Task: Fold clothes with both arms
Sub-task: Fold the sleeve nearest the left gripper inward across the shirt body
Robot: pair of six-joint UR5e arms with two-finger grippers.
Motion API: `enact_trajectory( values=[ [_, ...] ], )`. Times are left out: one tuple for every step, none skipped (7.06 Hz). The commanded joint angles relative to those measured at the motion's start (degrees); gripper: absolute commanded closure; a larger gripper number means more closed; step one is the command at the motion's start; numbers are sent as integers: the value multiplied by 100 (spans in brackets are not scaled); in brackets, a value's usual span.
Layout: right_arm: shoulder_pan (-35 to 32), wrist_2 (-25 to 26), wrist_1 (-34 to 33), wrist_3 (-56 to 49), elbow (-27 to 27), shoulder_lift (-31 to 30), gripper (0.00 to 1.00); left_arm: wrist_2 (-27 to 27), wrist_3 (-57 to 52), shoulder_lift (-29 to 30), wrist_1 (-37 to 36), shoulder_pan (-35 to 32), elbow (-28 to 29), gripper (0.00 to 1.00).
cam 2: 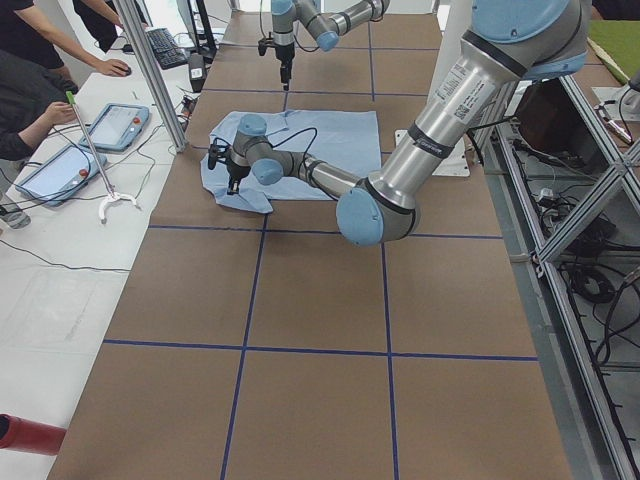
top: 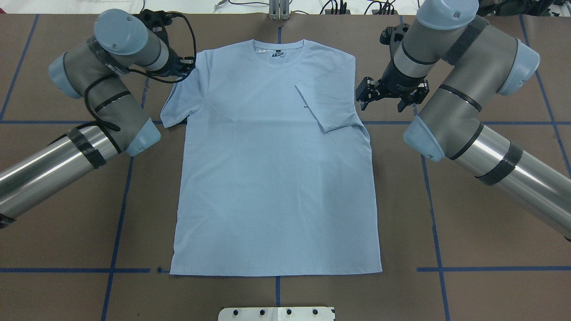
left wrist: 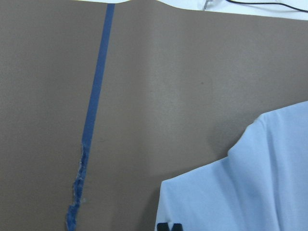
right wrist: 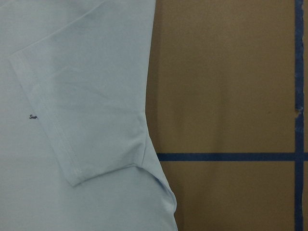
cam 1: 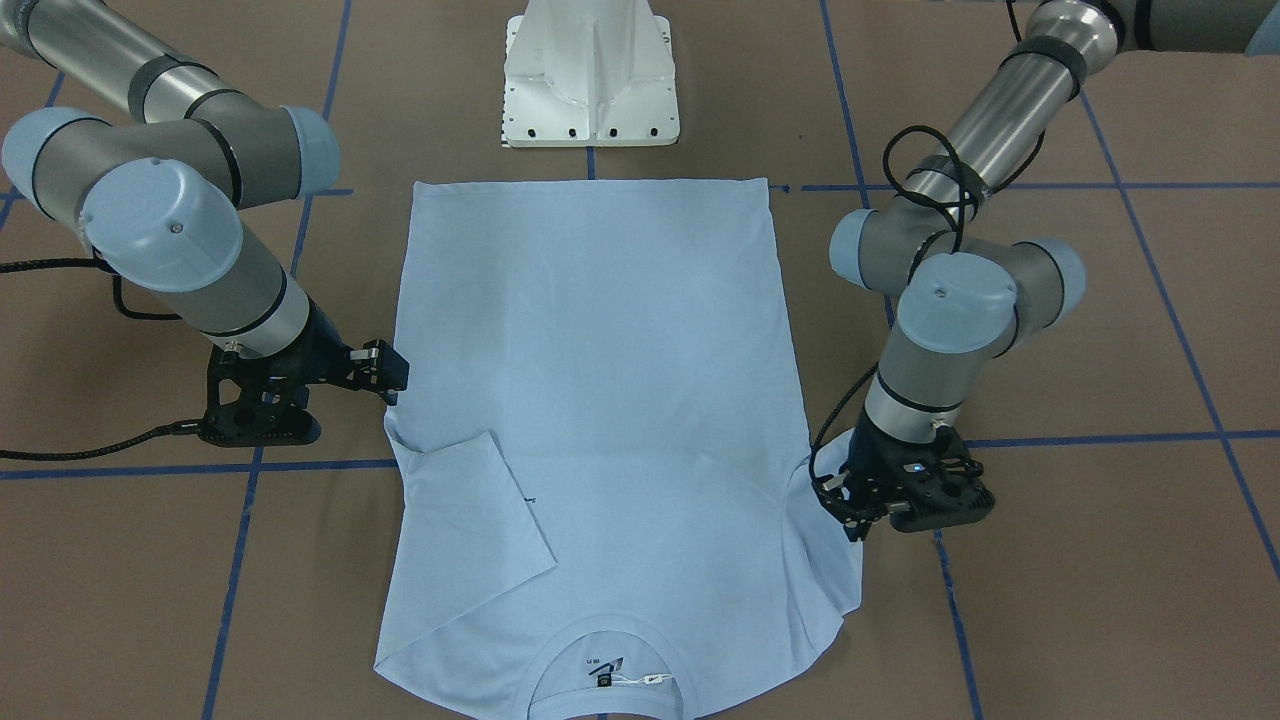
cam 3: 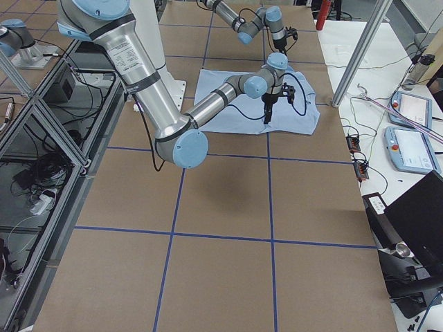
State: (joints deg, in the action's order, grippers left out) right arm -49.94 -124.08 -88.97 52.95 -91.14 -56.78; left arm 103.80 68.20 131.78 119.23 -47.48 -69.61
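While the left gripper point(top: 186, 67) sits at the T-shirt's point(top: 272, 187) spread sleeve point(top: 178, 102), its fingers shut, the shirt lies flat on the table point(top: 468, 232). Its other sleeve point(top: 330, 104) is folded inward, and the right gripper point(top: 382, 103) hovers beside it, fingers released.

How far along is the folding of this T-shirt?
Done: one sleeve is folded onto the T-shirt's chest, beside the open right gripper. In hand: the left gripper is at the other sleeve, which lies spread. Left: that sleeve and the body folds.
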Motion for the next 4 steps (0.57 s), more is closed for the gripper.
enact_trajectory(
  values=[
    [19, 33, 20, -4, -1, -44, 0, -17, 815, 1255, -252, 475, 941, 100],
    [19, 33, 20, -13, -9, -44, 0, -26, 975, 1663, -182, 581, 1410, 100],
    [28, 33, 20, -21, -1, -35, 0, -61, 976, 1684, 19, 582, 1632, 100],
    [37, 42, 20, -4, -1, -27, 0, -401, 994, 1641, 273, 573, 1843, 100]
  ],
)
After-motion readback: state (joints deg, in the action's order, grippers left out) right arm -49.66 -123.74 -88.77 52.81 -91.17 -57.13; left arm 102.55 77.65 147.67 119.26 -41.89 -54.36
